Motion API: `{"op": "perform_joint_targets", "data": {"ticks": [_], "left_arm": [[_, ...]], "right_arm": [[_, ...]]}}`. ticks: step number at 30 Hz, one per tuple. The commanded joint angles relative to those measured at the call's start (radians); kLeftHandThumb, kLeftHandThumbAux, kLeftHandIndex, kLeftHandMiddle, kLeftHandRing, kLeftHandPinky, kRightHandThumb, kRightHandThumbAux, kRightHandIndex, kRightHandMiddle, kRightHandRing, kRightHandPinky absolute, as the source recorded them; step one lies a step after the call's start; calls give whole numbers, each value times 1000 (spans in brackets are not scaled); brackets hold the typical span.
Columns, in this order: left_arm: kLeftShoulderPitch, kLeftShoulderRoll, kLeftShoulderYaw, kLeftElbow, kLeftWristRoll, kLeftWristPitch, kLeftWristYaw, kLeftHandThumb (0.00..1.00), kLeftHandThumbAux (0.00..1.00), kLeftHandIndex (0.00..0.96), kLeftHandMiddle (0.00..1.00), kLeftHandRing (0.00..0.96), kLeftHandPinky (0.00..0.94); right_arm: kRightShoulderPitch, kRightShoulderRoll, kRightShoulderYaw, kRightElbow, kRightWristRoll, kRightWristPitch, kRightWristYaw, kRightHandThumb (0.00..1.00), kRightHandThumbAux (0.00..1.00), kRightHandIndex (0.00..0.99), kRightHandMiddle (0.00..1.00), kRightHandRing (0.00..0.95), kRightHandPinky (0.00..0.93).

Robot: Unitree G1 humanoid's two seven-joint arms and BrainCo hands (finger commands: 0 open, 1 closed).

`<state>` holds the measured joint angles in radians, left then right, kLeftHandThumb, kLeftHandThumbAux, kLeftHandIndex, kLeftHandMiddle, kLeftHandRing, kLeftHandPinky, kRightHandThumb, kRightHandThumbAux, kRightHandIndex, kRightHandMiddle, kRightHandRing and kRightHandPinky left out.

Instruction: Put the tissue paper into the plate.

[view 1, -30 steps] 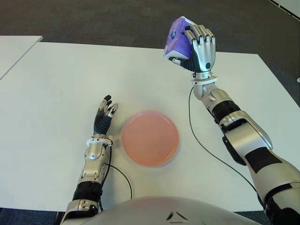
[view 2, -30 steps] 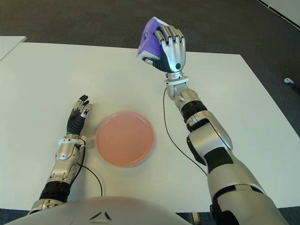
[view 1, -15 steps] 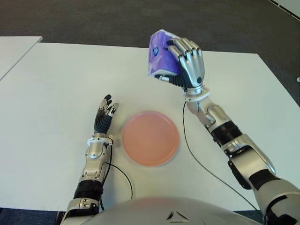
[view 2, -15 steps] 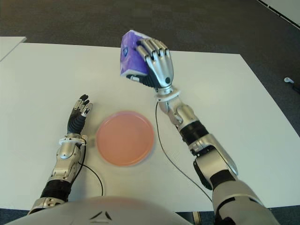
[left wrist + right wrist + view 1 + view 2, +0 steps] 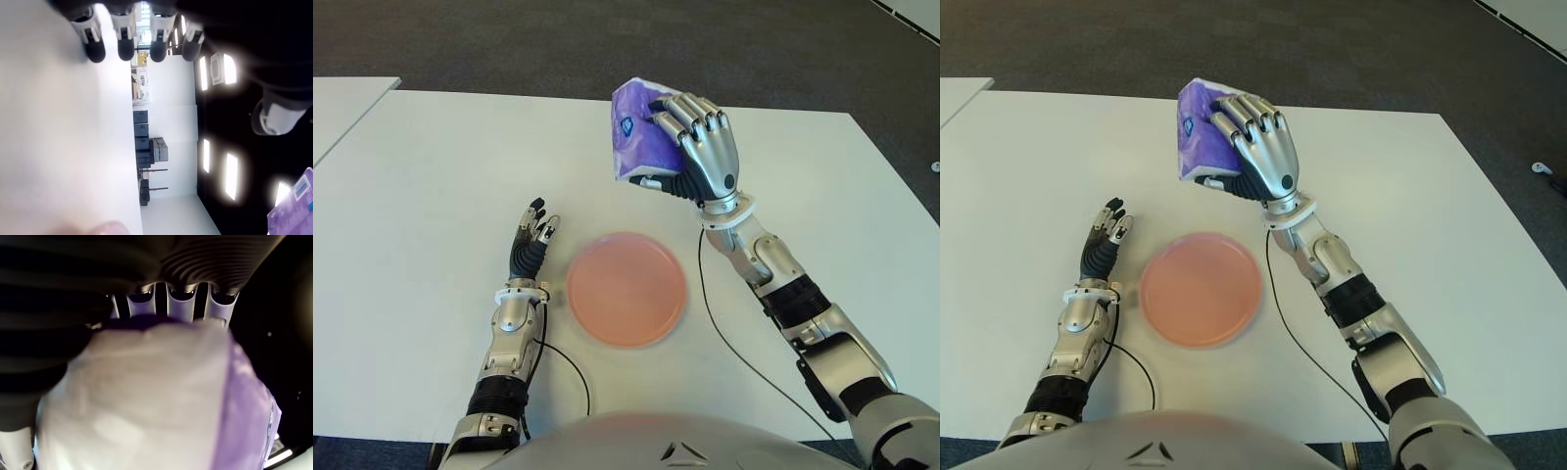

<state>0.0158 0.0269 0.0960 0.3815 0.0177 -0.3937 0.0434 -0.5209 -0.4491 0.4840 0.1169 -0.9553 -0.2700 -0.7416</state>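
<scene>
On the white table (image 5: 411, 176), going left to right: left hand (image 5: 530, 240) is held on its side just left of the plate, fingers straight and slightly spread, holding nothing. Idle. Its wrist view shows the fingertips (image 5: 124, 46) extended along the tabletop, nothing between them.

Plate (image 5: 626, 288) is pink, round, sits near the front-centre of the table. Nothing in it.

Right hand (image 5: 697, 147) is up in the air beyond the plate and a bit to its right, fingers wrapped round the tissue pack (image 5: 636, 137). Pack is purple, soft, tilted, sticking out on the left side of the hand. Right wrist view confirms: fingers (image 5: 181, 301) curled over the top edge of the pack (image 5: 146, 396), which fills most of the palm. Grip looks firm, pack slightly squashed.

Status, my read:
- pick-up: done, pack is clear of the table
- carry: partway; hand not yet over the plate
- left to do: bring the hand toward the robot over the plate centre, lower, open the fingers

Risk: pack is wide compared to the plate, so an off-centre drop could leave it hanging over the rim. A thin black cable (image 5: 705, 294) runs along the table right of the plate; shouldn't interfere.
</scene>
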Motion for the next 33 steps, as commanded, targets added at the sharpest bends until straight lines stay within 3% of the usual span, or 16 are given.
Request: {"op": "perform_joint_targets", "data": {"ticks": [1,8,16,23,33], "left_arm": [[33,-9,-5,34,0,35,5,0,401,0,0,0,0],[33,-11,-6,29,0,40,7,0,407,0,0,0,0],[32,-12,-5,25,-1,44,7,0,417,0,0,0,0],[32,-11,-6,24,-4,56,2,0,422,0,0,0,0],[24,-7,-4,28,-23,66,-18,0,432,0,0,0,0]], "right_arm": [[42,-13,-15,-28,22,-59,60,855,677,399,539,834,829],[100,-29,-12,-58,76,-177,162,855,677,401,543,833,837],[177,-28,-2,-20,95,-294,206,855,677,399,539,826,830],[178,-20,-7,10,82,-354,235,854,678,397,536,824,828],[188,-1,34,68,54,-411,266,854,678,398,537,818,814]]}}
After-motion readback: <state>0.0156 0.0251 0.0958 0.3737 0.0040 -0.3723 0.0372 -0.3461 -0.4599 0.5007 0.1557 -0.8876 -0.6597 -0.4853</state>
